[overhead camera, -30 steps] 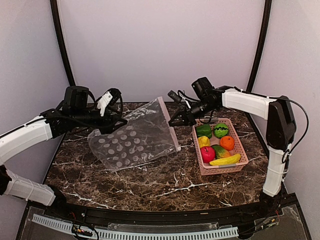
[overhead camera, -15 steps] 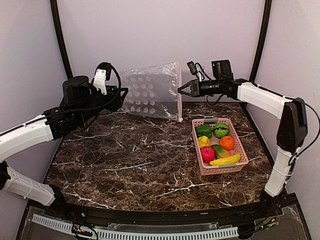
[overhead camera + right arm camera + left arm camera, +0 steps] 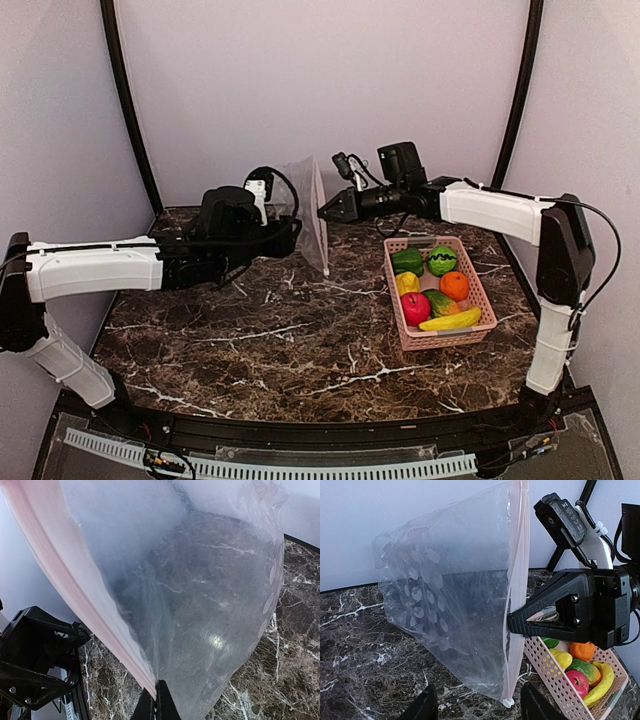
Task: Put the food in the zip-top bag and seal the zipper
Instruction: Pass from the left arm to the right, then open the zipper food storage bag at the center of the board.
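Above the back of the marble table [image 3: 280,345], your right gripper [image 3: 322,211] pinches the pink zipper [image 3: 518,555] edge of the clear dotted bag [image 3: 455,595], holding it upright, while your left gripper [image 3: 479,706] gapes wide just before it and the food [image 3: 435,290] sits in the pink basket [image 3: 488,303] nearby.

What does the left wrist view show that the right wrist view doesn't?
Only left wrist: the basket with the food, the white slider at the bottom corner of the bag, the right end effector seen from outside, shut on the zipper, and the left end effector open with nothing in it.
Only right wrist: a close look through the bag's film, with the right fingertips pinched together on its edge.
Both: the hanging bag, the pink zipper, the marble table.
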You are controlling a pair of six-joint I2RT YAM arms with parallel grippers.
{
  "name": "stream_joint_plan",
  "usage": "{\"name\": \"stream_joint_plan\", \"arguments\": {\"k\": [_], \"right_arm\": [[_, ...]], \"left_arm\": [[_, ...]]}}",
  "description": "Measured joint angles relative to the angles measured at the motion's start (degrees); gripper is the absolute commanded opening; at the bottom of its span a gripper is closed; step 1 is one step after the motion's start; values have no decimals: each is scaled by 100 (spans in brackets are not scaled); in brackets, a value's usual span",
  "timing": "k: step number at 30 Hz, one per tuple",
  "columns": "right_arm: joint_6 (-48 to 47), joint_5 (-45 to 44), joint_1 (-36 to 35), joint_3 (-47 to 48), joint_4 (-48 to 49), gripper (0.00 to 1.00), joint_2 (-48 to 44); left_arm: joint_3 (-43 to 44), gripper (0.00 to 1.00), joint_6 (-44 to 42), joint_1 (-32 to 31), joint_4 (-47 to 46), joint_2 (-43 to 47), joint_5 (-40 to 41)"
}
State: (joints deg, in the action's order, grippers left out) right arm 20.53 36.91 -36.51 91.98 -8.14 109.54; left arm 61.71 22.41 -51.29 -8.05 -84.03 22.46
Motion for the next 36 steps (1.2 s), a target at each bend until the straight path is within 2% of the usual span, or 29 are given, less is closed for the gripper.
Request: {"name": "stream_joint_plan", "arguments": {"k": [7, 11, 25, 29, 32, 36], "right_arm": [[98, -157, -188, 0, 66, 0, 20], [120, -184, -278, 4, 81, 0, 28], [144, -177, -304, 4, 87, 0, 50], [146, -232, -273, 4, 90, 0, 50], [144, -219, -293, 4, 107, 0, 50], [144, -219, -299, 4, 111, 0, 50]], "left_arm": [[330, 51, 243, 0, -20, -299, 42], [503, 45, 278, 0, -28, -483, 63], [619, 40, 326, 0, -52, -949, 232], [750, 31, 313, 2, -57, -1130, 223], [767, 17, 319, 15, -83, -1220, 221], [767, 8, 286, 66, -101, -1259, 234]]}}
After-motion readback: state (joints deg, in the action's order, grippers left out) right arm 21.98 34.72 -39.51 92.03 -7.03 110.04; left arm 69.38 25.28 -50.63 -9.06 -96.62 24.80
